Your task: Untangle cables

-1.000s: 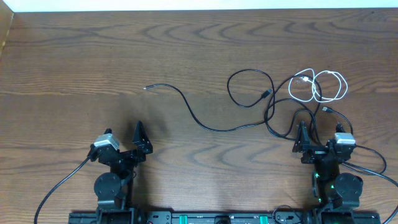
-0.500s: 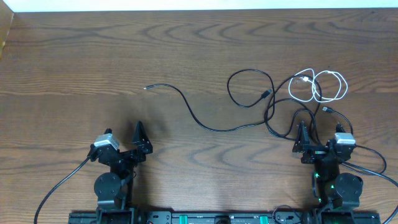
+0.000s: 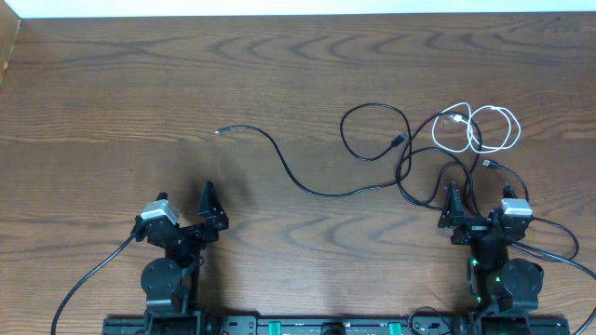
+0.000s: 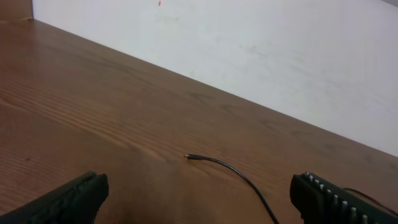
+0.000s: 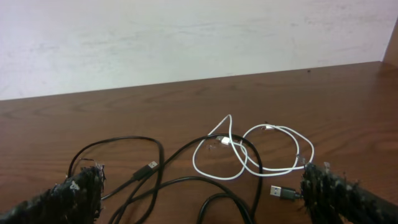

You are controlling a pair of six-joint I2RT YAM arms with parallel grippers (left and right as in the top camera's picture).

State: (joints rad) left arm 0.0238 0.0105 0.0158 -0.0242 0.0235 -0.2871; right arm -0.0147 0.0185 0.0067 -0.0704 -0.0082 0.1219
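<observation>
Overhead first. Left arm is folded low at the near edge of the table (image 3: 140, 74). The left gripper (image 3: 210, 210) points away from the base with its fingers spread wide, gripping nothing. Right arm is folded the same way at the near right. The right gripper (image 3: 456, 205) points up-table, fingers wide apart, empty.

The cables (image 3: 399, 141) sit on the right half. The white cable (image 3: 471, 128) is coiled in loose loops at the far right. Black loops are tangled just beside and below it, reaching down to the right gripper's tips; we cannot tell whether those tips touch the cord. The long black cable (image 3: 279, 160) runs leftward out of the bunch. Its free end lies on bare wood ahead of the left gripper, well apart from it. Table is dark brown wood grain, with the wall (image 3: 279, 7) a pale strip along the far edge.

Left wrist. The left gripper (image 4: 200, 186) has its fingers in both lower corners, fully spread, wood and the end of the black cable showing between them. The long black cable (image 4: 239, 173) lies ahead, thin end toward the left, cord curving off lower right. White wall (image 4: 261, 43) stands behind the table edge.

Right wrist. The right gripper (image 5: 202, 186) has its fingers spread to both lower corners, holding nothing. The white cable (image 5: 229, 138) loops ahead, centre-right, crossing the black loops. We see black cords passing between the fingers. A plug (image 5: 283, 191) lies just beside the right-hand finger. White wall (image 5: 186, 37) behind.
</observation>
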